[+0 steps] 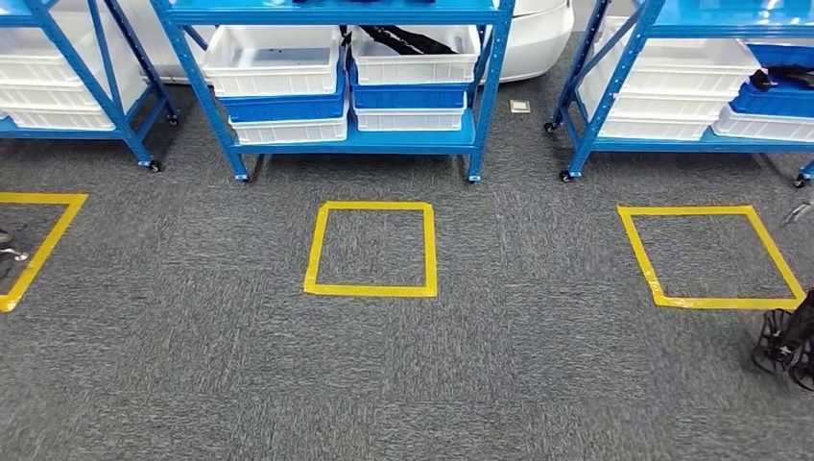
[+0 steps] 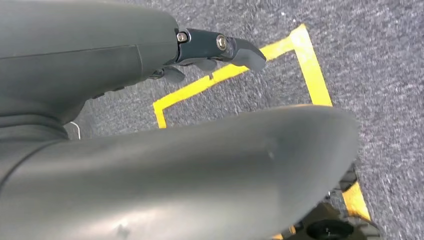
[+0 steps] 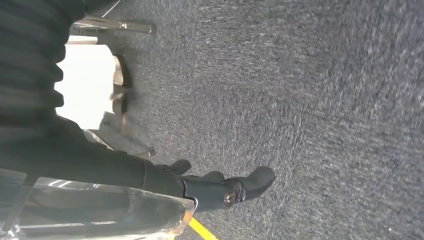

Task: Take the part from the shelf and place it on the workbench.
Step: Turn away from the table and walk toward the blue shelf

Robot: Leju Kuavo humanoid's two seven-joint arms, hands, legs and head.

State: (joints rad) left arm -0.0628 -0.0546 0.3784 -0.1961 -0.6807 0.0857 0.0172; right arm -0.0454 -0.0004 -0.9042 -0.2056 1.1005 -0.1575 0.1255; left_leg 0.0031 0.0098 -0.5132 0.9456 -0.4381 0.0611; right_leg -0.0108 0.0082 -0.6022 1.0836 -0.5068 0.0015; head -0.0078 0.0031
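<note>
A long black part [image 1: 408, 40] lies in a white bin [image 1: 415, 58] on the middle blue shelf [image 1: 480, 96], far ahead of me. Another dark item [image 1: 779, 79] sits in a blue bin on the right shelf. My left hand [image 2: 220, 47] hangs over the carpet beside a yellow taped square [image 2: 310, 65], fingers stretched out and holding nothing. My right hand [image 3: 225, 192] also hangs low over grey carpet with its dark fingers extended and nothing between them; a dark wheeled object shows at the right edge of the head view. Both hands are far from the shelf.
Three blue wheeled shelves stacked with white and blue bins line the back. Yellow taped squares mark the carpet in the middle [image 1: 372, 248], at the right [image 1: 708, 254] and at the left [image 1: 38, 240]. A pale glossy surface [image 3: 100, 210] lies beside my right hand.
</note>
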